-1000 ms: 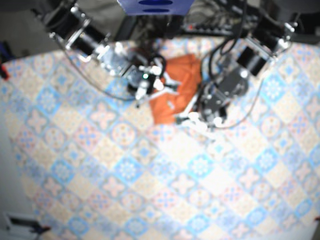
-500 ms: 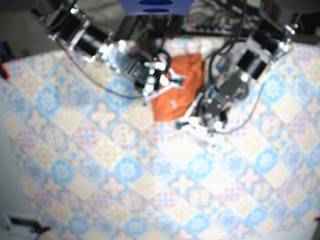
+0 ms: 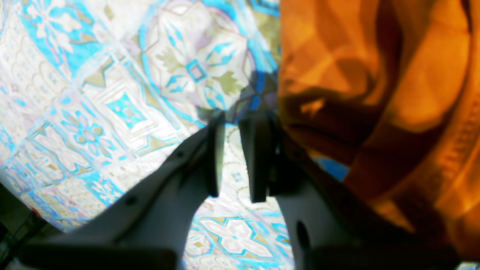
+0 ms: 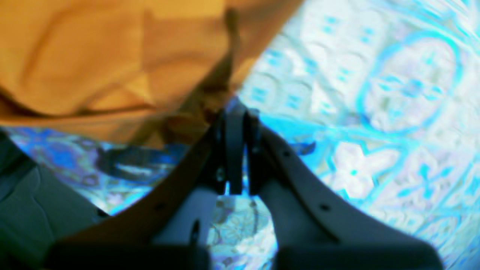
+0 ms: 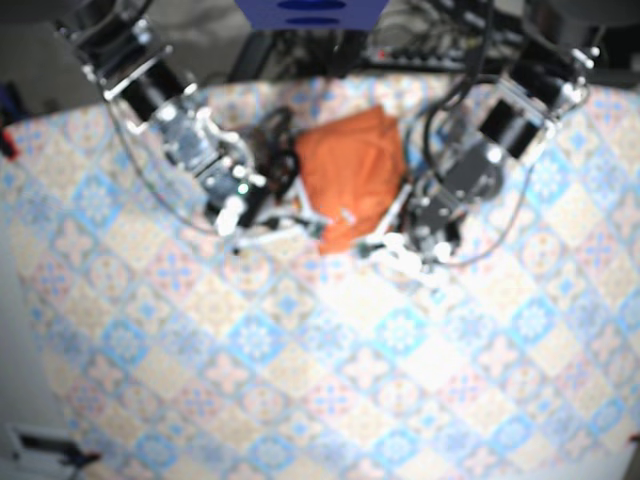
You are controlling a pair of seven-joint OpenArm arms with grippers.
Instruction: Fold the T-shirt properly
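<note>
Base view is soft all over, nothing sharp. The desk [image 5: 300, 400] cloth washes out to near white right of centre.

Left wrist view: strong light, cloth bleached at left. T-shirt [image 3: 375, 75] glows orange, with deep shadow in its folds. My left gripper [image 3: 232, 157] is a dark, unfocused silhouette.

Right wrist view: heavy blue cast, smeared throughout. Cloth blown out at right, near left corner almost black. My right gripper [image 4: 234, 150] is dim and blurred.

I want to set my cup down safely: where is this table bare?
In the base view the whole lower half of the patterned tablecloth, below the T-shirt, lies bare, as do its side edges. It is crowded at the top middle, where the left gripper and right gripper flank the shirt.
</note>
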